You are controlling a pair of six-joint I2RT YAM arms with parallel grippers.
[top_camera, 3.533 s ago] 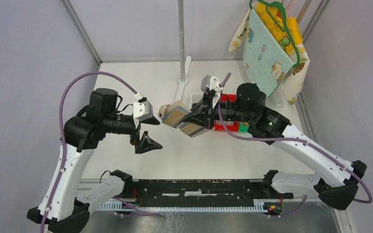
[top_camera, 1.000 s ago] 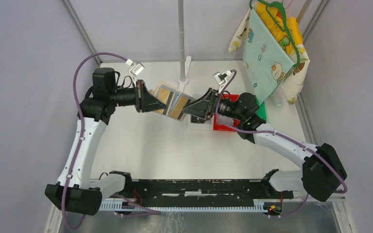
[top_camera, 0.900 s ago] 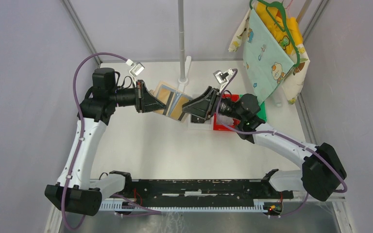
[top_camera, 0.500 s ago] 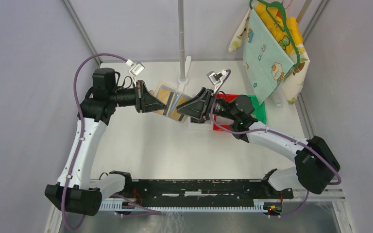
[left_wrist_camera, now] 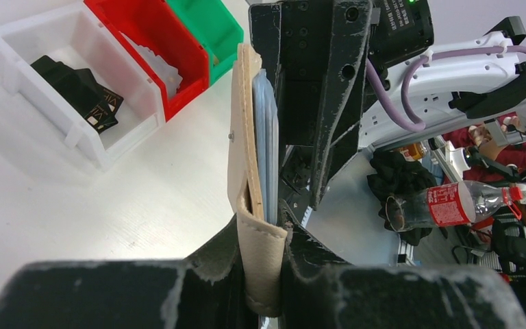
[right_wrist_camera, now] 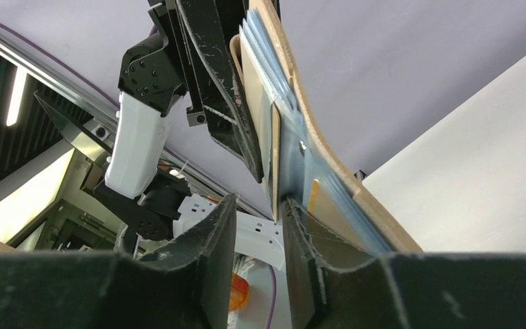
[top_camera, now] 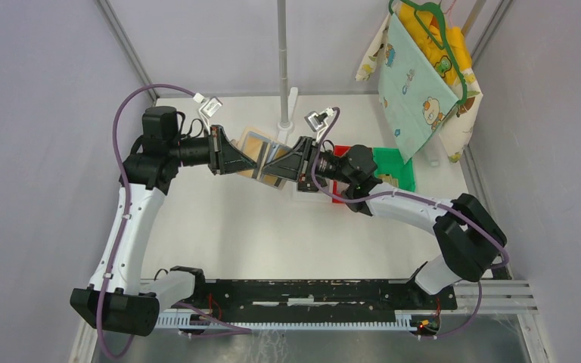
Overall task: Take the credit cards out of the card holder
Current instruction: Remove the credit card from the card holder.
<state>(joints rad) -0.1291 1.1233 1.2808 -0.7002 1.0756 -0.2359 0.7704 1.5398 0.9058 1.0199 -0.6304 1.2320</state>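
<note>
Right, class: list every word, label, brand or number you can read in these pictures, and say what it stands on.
No text can be read for certain.
Gold marks on the black cards in the white bin: too small.
Red label on the plastic bottle: blurred.
White print on the right arm's housing: too small.
Hanging cloth: pictures, no legible words.

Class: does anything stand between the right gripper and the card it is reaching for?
Nothing visible does. The right gripper straddles the edge of a card sticking out of the card holder, which the left gripper holds.
</note>
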